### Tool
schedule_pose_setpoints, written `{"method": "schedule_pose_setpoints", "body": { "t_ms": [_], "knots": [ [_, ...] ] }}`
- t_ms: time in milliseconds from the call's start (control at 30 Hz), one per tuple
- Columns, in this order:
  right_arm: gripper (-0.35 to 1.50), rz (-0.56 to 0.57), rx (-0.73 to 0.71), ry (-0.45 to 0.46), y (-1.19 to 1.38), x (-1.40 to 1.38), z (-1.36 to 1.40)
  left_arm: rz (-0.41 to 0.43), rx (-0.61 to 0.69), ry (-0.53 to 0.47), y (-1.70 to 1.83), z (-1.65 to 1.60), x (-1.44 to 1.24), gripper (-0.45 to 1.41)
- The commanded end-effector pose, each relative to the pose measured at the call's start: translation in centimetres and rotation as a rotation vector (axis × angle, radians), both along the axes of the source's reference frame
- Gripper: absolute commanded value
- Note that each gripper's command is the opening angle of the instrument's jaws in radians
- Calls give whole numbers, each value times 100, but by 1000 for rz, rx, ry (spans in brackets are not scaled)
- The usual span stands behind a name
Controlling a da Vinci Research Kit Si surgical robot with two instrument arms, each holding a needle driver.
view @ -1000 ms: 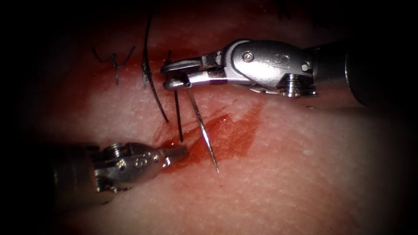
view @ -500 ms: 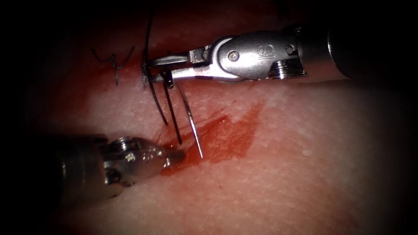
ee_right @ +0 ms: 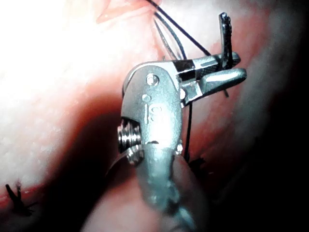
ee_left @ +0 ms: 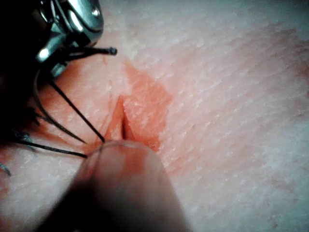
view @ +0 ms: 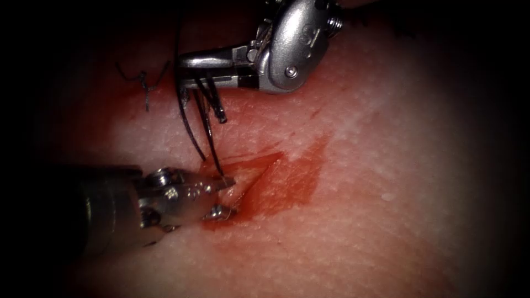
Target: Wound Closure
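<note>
My right tool [view: 185, 70] reaches in from above, left of the cut [view: 259, 171], with its jaws shut on the needle [view: 220, 113]. A short blunt end of the needle [ee_right: 225, 34] juts out past the jaws [ee_right: 237, 66]. I cannot make out the rest of its curve or its tip. Two dark thread strands [view: 212, 143] run from that tool [ee_left: 72, 29] down to the cut's left edge [ee_left: 124, 121]. My left tool [view: 227, 196] rests on the tissue at that edge. Its jaws stand open and hold nothing.
A tied stitch with cut thread ends [view: 146, 80] sits on the tissue far left of the cut. Red fluid [view: 292, 176] stains the tissue around the cut and to its right. More thread [view: 178, 44] rises into the dark above the right tool.
My right tool moved up and left and rolled its wrist, swinging the needle's long pointed part away from over the cut. My left tool's jaws opened at the cut's left edge.
</note>
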State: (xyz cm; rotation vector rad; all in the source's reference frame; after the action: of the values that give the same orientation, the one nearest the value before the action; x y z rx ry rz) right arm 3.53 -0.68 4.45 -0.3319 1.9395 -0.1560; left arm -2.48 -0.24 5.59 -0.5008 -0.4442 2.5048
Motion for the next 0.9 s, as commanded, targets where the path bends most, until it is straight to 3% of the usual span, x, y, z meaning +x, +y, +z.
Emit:
{"method": "schedule_pose_setpoints", "body": {
  "t_ms": [33, 233, 333, 500, 900],
  "knots": [
    [-35, 2, 5, -6, -1, 8, 2, -2, 4, -1, -5, 5, -3, 79],
    [-35, 9, 46, -81, 5, 5, 0, -8, 9, -4, -9, 4, 5, 73],
    [-35, -12, 107, -164, 10, 2, -3, -11, 9, -4, -15, 3, 7, 68],
    [-35, -8, 109, -169, 22, -2, -9, -8, 19, -17, -20, 1, 6, 63],
    [-35, -87, 145, -219, 7, -6, -24, -2, 23, -25, -22, 0, 7, 61]
  ]
}}
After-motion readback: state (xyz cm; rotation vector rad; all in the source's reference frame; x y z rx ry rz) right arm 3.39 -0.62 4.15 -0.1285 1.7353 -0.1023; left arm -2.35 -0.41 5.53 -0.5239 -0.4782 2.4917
